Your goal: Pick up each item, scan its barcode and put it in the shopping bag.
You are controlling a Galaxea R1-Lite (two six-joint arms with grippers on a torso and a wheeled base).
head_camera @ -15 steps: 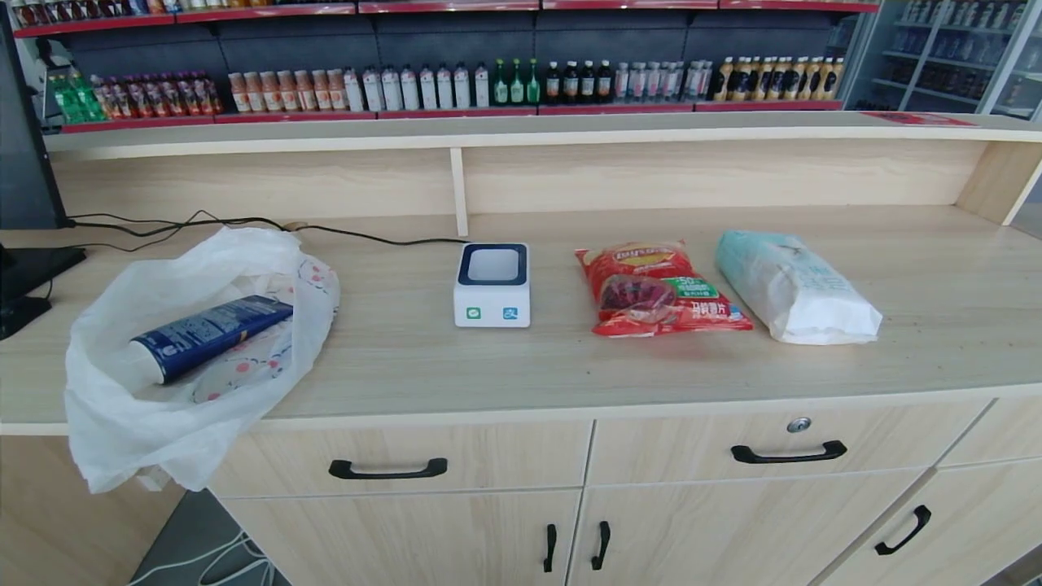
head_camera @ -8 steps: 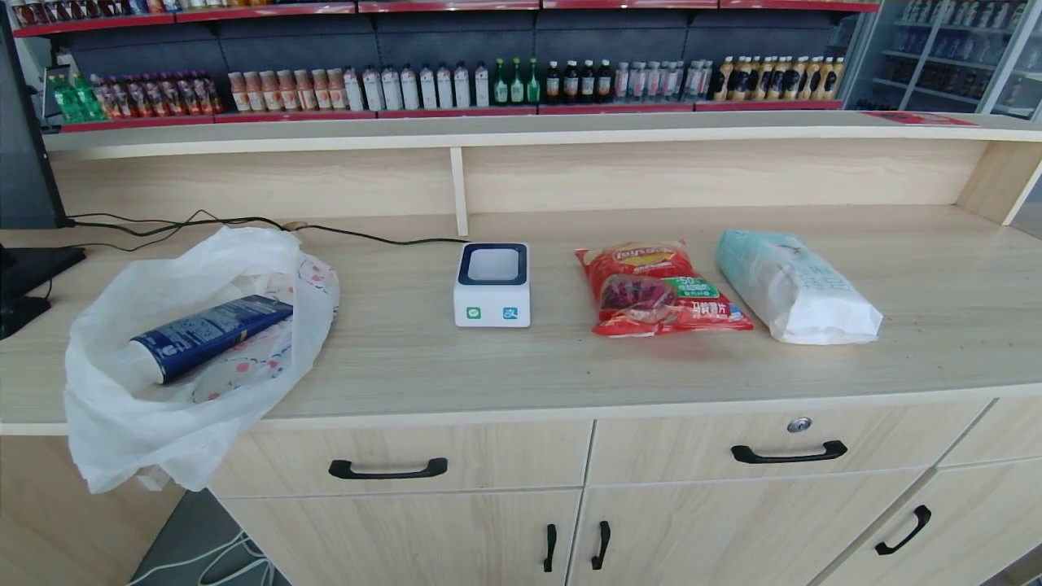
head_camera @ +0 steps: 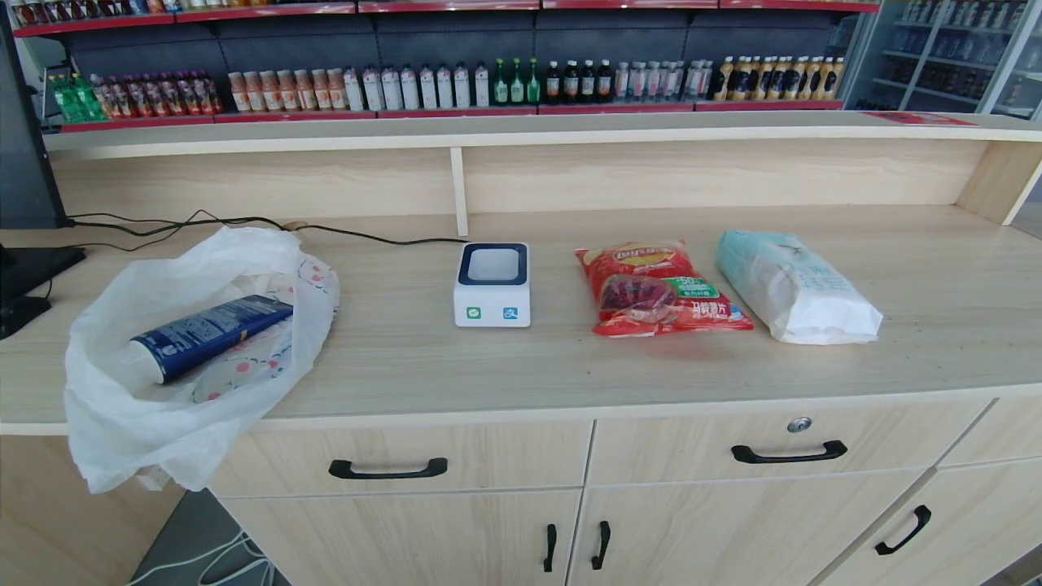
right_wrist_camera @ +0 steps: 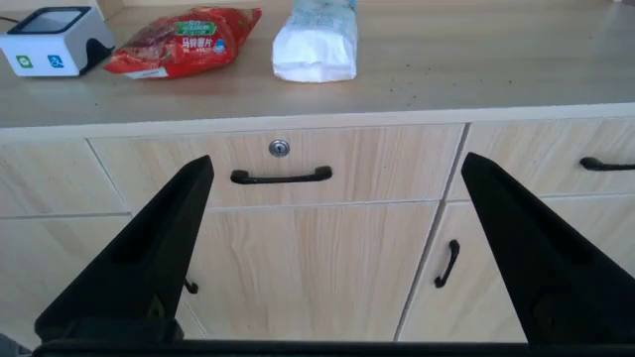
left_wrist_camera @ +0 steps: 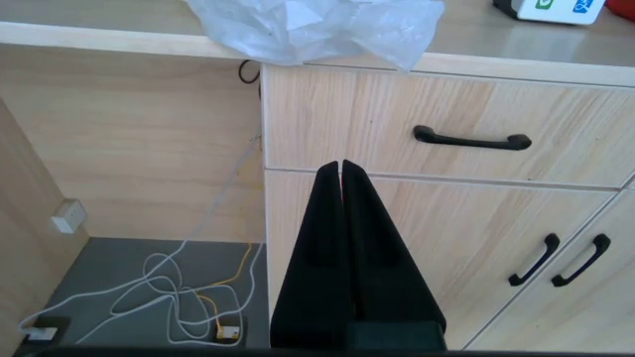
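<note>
Bag (head_camera: 163,391): slumps over the counter (head_camera: 423,358) edge, above and beyond the left gripper (left_wrist_camera: 342,169); holds a blue tube (head_camera: 207,334), lying slantwise. Scanner (head_camera: 492,285): sits farther in, between the two grippers' lines. Chips (head_camera: 659,289) and white pack (head_camera: 794,285): lie side by side, above and beyond the right gripper (right_wrist_camera: 337,164). Left gripper: hangs low before the cabinet (left_wrist_camera: 417,228), fingers pressed together. Right gripper: hangs low before the drawer (right_wrist_camera: 397,159) with a lock, fingers spread wide, empty.

The shopping bag (head_camera: 122,423) is thin crinkled plastic, the counter (head_camera: 407,358) matt wood.
</note>
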